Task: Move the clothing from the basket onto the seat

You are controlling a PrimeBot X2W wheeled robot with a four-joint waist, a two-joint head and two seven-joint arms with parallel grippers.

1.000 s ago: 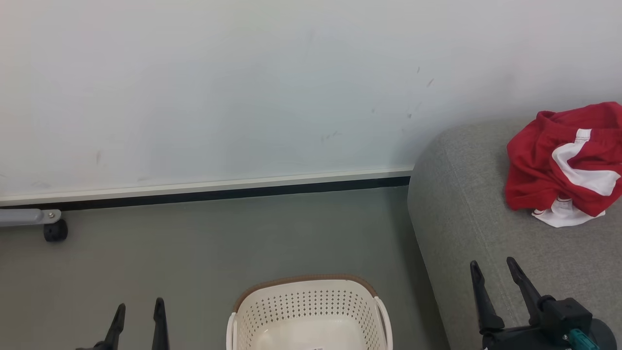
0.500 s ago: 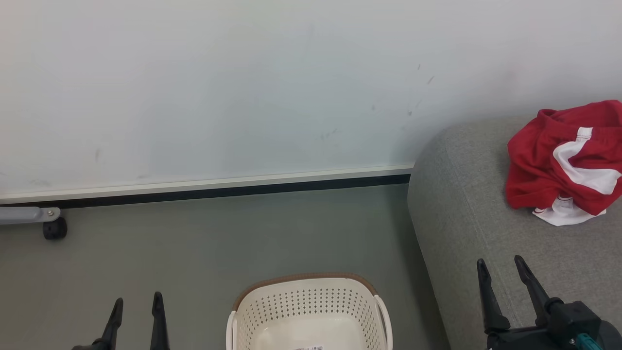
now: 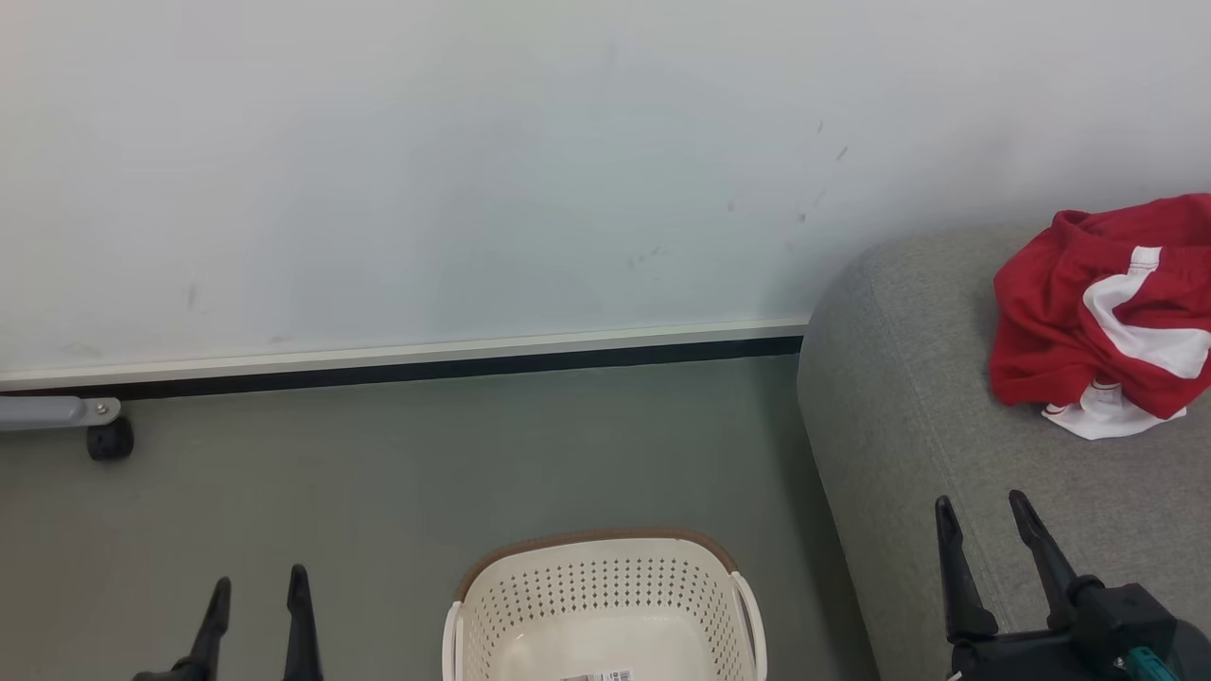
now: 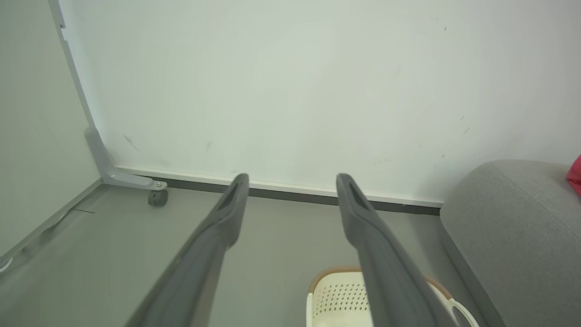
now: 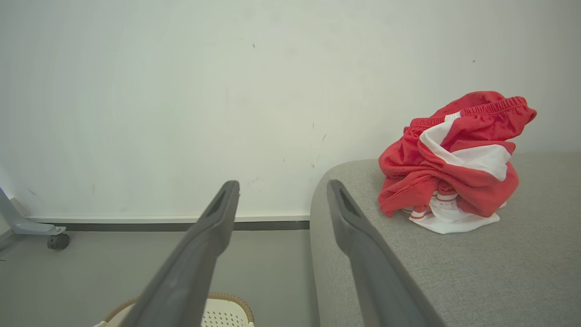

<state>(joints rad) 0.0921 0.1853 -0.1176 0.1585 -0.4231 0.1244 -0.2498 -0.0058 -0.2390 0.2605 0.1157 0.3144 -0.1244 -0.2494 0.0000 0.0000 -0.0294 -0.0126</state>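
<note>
Grey-green floor [image 3: 378,473] meets a pale, scuffed wall [image 3: 473,142]. At the right stands the grey fabric seat [image 3: 908,397], with the red-and-white clothing [image 3: 1088,322] bunched on top, near the wall. The cream basket [image 3: 587,541] sits on the floor just beside the seat's rounded end. A black caster [image 3: 110,440] rests far left. The left gripper [image 3: 260,577] hovers over the floor left of the basket, the right gripper [image 3: 980,498] over the seat, well apart from the clothing. Both have their fingers spread and hold nothing.

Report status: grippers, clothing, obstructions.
Left gripper open, empty. Right gripper open, empty. Clothing heaped on seat; basket visible part holds none. No obstruction seen.
</note>
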